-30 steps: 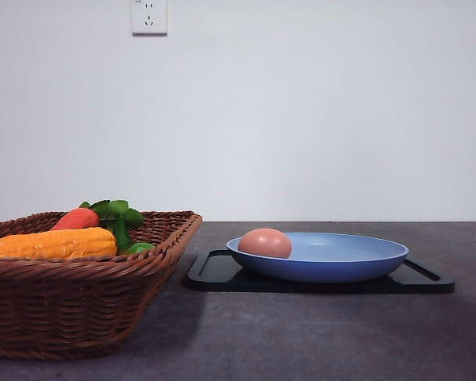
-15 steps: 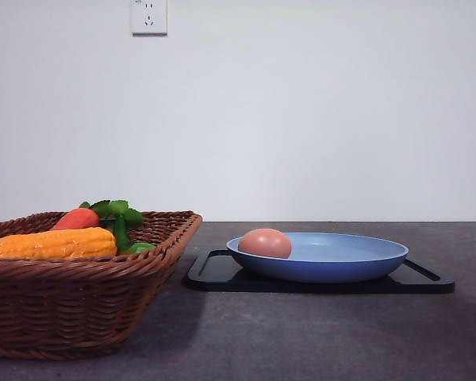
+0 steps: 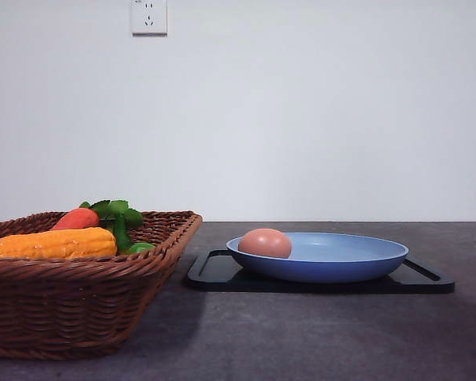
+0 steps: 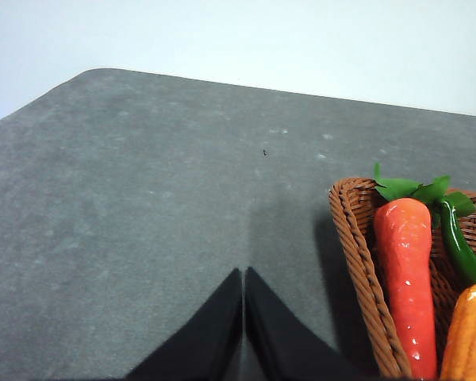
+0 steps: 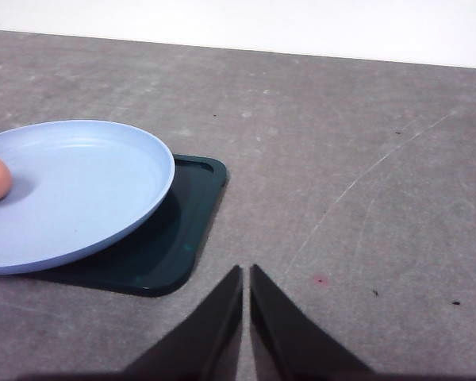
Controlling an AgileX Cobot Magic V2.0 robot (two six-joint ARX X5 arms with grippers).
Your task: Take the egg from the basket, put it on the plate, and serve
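One smooth pinkish-brown egg [image 3: 264, 243] on plate [image 3: 341, 266]

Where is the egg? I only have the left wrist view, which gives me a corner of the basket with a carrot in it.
Observer: The egg lies in the blue plate, on the side nearer the basket.
Operator: What is the plate resting on?
Observer: It sits on a black tray, which lies to the right of the basket in the front view.
Operator: And the right gripper?
Observer: The right gripper is shut and holds nothing. It is over the bare table, close to a corner of the tray.
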